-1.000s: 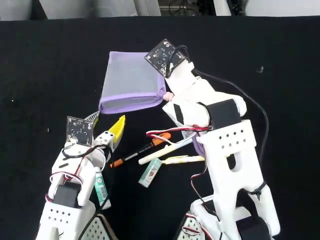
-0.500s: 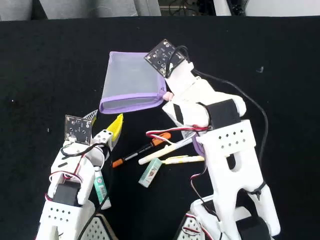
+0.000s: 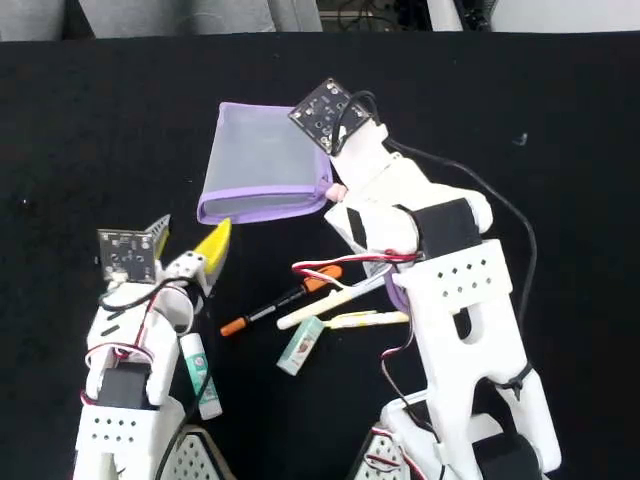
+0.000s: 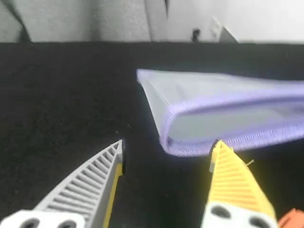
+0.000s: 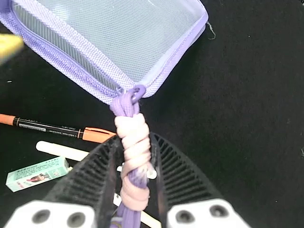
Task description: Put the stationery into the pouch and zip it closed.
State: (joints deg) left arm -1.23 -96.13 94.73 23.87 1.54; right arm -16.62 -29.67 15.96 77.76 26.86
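The purple mesh pouch [image 3: 260, 165] lies at the table's middle back, its opening edge facing the arms. My right gripper [image 5: 134, 142] is shut on the pouch's pink-and-purple zipper cord [image 5: 133, 128] at the pouch's right corner [image 3: 335, 190]. My left gripper [image 3: 187, 238] hangs open just in front of the pouch's left corner [image 4: 166, 137], its yellow finger [image 4: 232, 185] and grey finger [image 4: 90, 185] spread wide with nothing between them. Loose on the cloth lie an orange pen [image 3: 280, 300], a cream stick [image 3: 330, 298], a pale yellow pen [image 3: 365, 320] and a teal box [image 3: 300, 345].
A white and green tube [image 3: 200, 375] lies beside the left arm's base. The right arm's body [image 3: 460, 300] stands over the right ends of the pens. Black cloth covers the table [image 3: 90, 130], with free room at far left and far right.
The left arm has swung to the left, and its gripper now sits nearer the pouch's left corner. The tube beside it shows more. The right arm and pouch have not moved.
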